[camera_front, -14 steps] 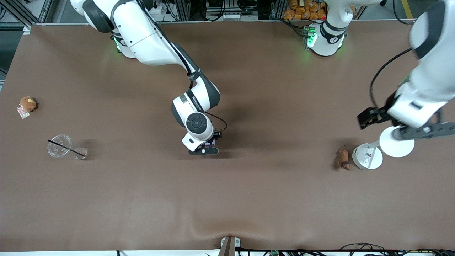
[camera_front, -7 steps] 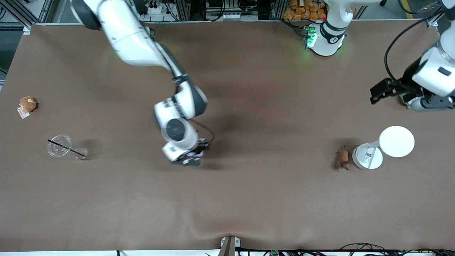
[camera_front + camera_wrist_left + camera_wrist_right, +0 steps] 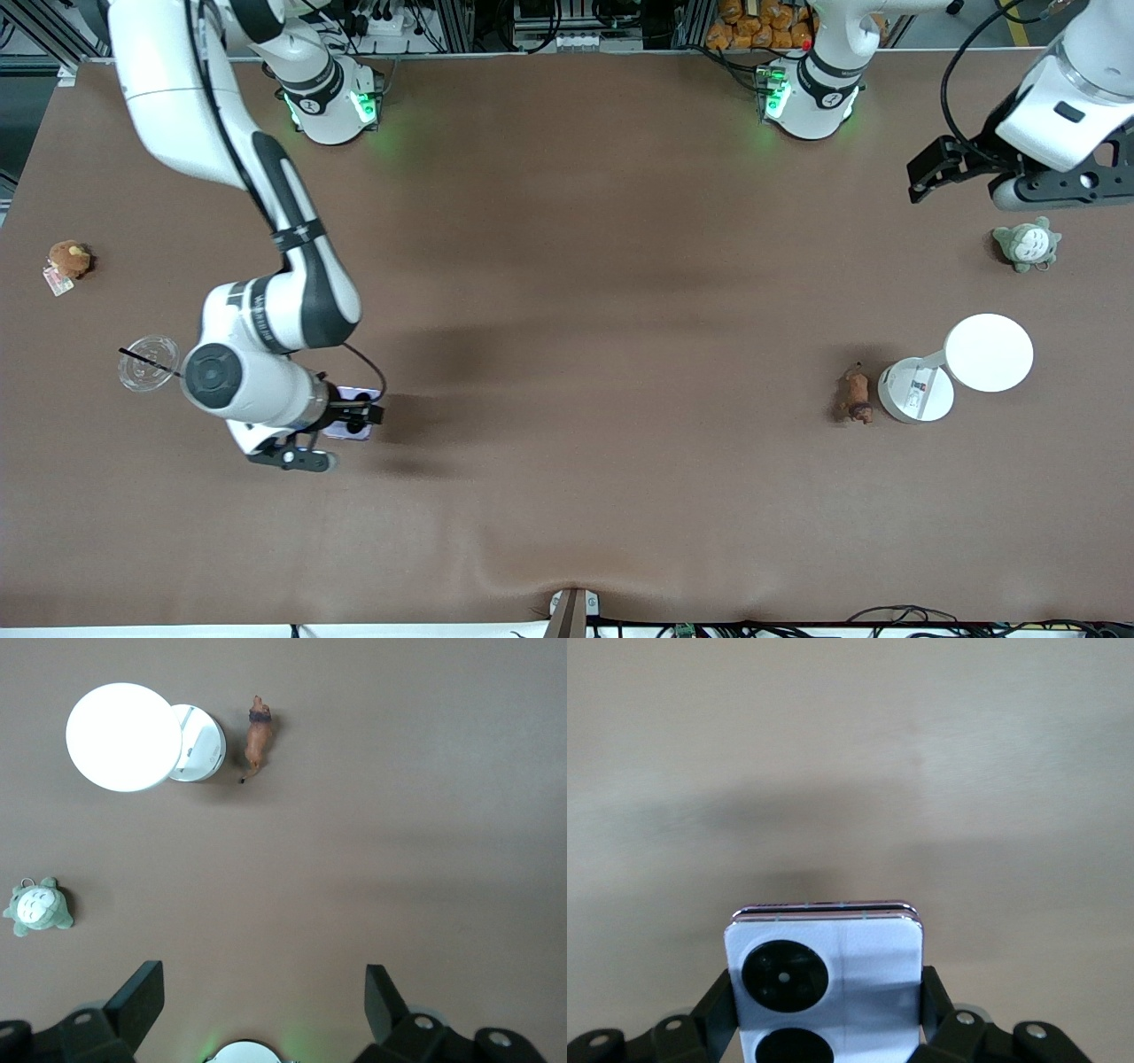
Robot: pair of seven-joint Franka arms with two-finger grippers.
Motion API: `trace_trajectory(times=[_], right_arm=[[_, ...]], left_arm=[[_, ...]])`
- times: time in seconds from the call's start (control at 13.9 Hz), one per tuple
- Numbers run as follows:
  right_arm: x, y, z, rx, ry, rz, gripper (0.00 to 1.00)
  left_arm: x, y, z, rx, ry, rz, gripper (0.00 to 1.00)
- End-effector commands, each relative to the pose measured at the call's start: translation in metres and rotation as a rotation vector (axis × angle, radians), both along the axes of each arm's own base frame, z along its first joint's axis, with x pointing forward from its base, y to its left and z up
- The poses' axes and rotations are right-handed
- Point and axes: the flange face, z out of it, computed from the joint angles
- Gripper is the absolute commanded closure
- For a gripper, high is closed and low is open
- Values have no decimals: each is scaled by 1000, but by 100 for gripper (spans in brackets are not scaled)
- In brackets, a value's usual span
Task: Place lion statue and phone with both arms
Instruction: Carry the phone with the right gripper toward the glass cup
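Slippage is the chief hazard: the right gripper, in the lower left of the front view, pinches the phone by its side edges only, so a jolt in transit could tip it free above the table. The lion statue lies at middle right of that view, just beside a white lamp. The left gripper, fingers spread and empty, hangs in the upper right corner over a grey-green plush, well apart from the statue.
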Motion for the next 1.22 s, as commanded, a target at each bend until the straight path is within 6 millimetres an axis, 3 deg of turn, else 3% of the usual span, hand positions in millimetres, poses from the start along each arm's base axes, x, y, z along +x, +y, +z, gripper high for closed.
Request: trace_trajectory(times=[0.0, 0.29, 0.65, 1.15], right_arm=[[4, -27, 1, -33, -16, 22, 70], [3, -116, -27, -31, 28, 97, 71], [-4, -189, -61, -21, 51, 131, 71], [-22, -218, -90, -10, 109, 96, 70]], left_arm=[[-4, 18, 1, -13, -3, 23, 0], [2, 24, 10, -26, -35, 18, 0], [5, 29, 13, -29, -33, 2, 0], [4, 22, 11, -24, -13, -24, 0]])
